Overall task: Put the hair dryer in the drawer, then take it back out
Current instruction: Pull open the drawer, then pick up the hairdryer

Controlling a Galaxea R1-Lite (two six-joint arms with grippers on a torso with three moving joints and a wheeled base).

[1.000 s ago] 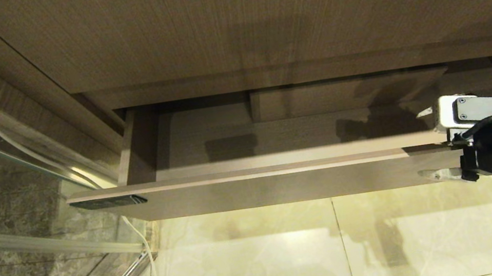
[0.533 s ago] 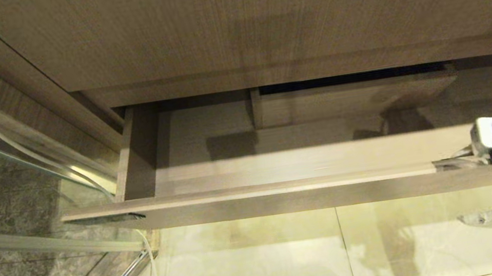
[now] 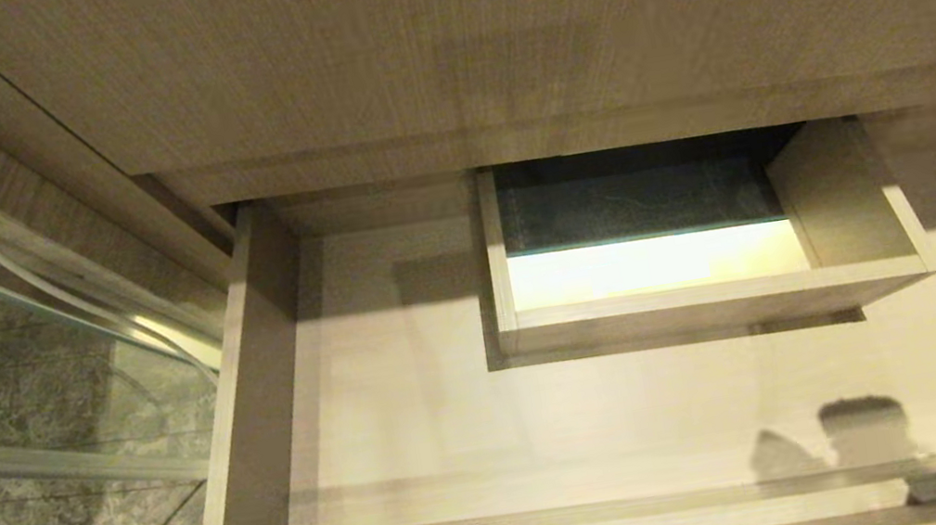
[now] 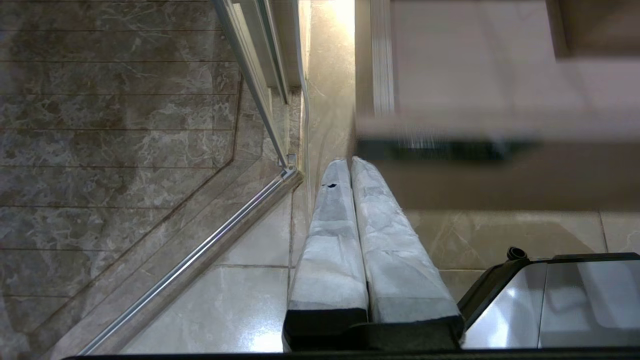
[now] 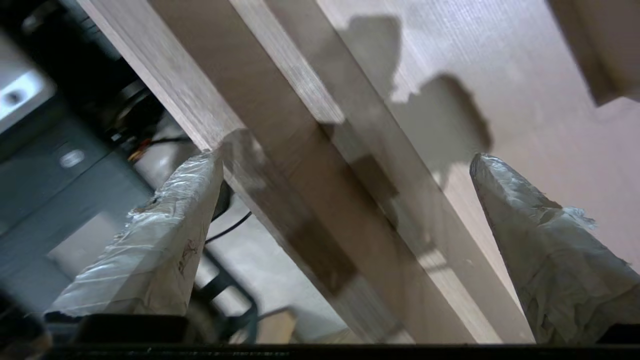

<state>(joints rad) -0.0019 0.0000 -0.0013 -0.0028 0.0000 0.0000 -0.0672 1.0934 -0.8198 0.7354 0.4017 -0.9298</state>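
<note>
While the drawer (image 3: 412, 384) stands pulled well out below the wood-grain cabinet front (image 3: 432, 33), we see its pale floor laid bare, with only an inner box compartment (image 3: 719, 303) at the back. We find no hair dryer in any view, so we cannot say where it is; it is not in the part of the drawer shown to us. Our right gripper (image 5: 345, 165) is spread wide, one wrapped finger on each side of the drawer's front board (image 5: 300, 200), one over the drawer's floor and one outside it, gripping nothing. We judge that straddling stance suits hauling the front outward by hooking the board, since the front has no handle. In the head view only a fingertip shows at the right edge. Our left gripper (image 4: 350, 170) hangs parked with its fingers pressed together, empty, pointing down at the floor tiles (image 4: 250, 280) just beside the drawer's labelled corner and near the glass shower door's metal rail (image 4: 200, 250). We judge the opening step about done, and fetching the dryer comes next.
</note>
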